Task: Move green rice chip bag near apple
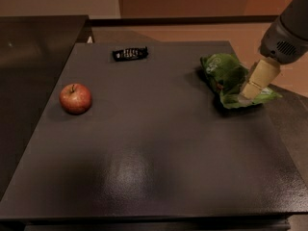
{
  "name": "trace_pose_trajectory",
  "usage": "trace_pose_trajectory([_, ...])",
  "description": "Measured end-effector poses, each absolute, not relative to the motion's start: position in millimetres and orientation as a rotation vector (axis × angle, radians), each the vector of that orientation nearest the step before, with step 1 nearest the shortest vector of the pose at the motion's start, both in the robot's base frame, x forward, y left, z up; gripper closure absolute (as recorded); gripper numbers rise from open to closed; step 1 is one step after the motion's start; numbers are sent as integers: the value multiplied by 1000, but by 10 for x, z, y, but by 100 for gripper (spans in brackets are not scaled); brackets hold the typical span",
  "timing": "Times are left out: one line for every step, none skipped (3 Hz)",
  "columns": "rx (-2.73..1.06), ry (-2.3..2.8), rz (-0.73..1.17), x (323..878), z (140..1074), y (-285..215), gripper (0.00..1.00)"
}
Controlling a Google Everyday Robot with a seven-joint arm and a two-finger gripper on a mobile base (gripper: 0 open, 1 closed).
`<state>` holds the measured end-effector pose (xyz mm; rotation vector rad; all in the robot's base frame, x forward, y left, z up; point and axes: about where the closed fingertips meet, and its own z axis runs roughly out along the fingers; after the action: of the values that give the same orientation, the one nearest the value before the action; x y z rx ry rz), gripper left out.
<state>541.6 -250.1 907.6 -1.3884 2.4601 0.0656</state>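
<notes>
The green rice chip bag (225, 77) lies crinkled at the table's right side, near the far right corner. The red apple (75, 98) stands at the left side of the table, far from the bag. My gripper (249, 93) comes in from the upper right on a grey arm (288, 30). Its cream-coloured tip is over the right end of the bag, at or just above its surface. The bag still rests on the table.
A small black wrapped snack bar lies near the table's far edge, left of centre. The dark table (154, 167) has a raised dark counter (33, 42) along its left side. The table's right edge runs beneath the bag's right end.
</notes>
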Motion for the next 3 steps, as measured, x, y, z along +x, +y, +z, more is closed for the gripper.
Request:
trace_pose_trajectory([-1241,2540,46,5605,8868,-2616,0])
trace_pose_trajectory([-1106,2603,60,5797,8695,-2699,0])
trace_pose_trajectory([-1020,2646,99,5946,8555,-2725,18])
